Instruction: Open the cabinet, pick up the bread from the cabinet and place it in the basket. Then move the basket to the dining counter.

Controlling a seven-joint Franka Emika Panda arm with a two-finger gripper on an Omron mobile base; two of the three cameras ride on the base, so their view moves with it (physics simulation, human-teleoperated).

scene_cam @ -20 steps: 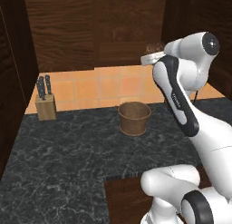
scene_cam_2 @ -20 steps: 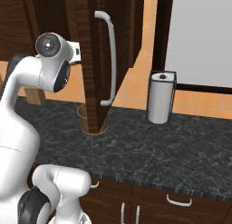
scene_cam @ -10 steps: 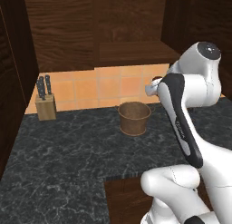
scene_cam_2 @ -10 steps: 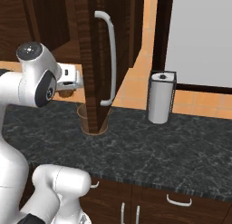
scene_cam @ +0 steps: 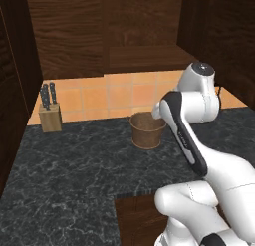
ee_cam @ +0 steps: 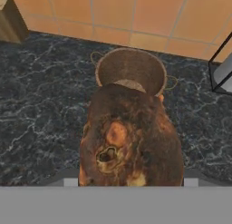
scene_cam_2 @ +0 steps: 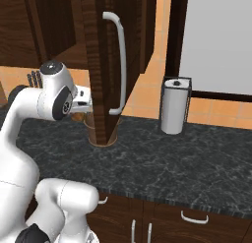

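My gripper [ee_cam: 130, 182] is shut on the bread [ee_cam: 129, 143], a lumpy brown piece that covers the space between my fingertips. Just beyond it, the round woven basket [ee_cam: 131, 71] stands upright on the black counter, and the bread overlaps its near rim. From the left base view the basket [scene_cam: 147, 130] sits beside my forearm, below the cabinet shelf [scene_cam: 144, 56]. The cabinet door [scene_cam_2: 101, 65] with its silver bar handle [scene_cam_2: 119, 65] stands open and hides most of the basket; my hand [scene_cam_2: 82, 105] is just left of it. The dining counter is out of view.
A knife block [scene_cam: 50, 115] stands at the back left of the black marbled counter [scene_cam: 74, 170]. A paper towel holder [scene_cam_2: 175, 106] stands to the right of the open door. The door's lower edge crosses in front of the basket in the right base view.
My hand has come down and out from the cabinet shelf level to just above the basket, carrying the bread. The basket and the door have stayed in place.
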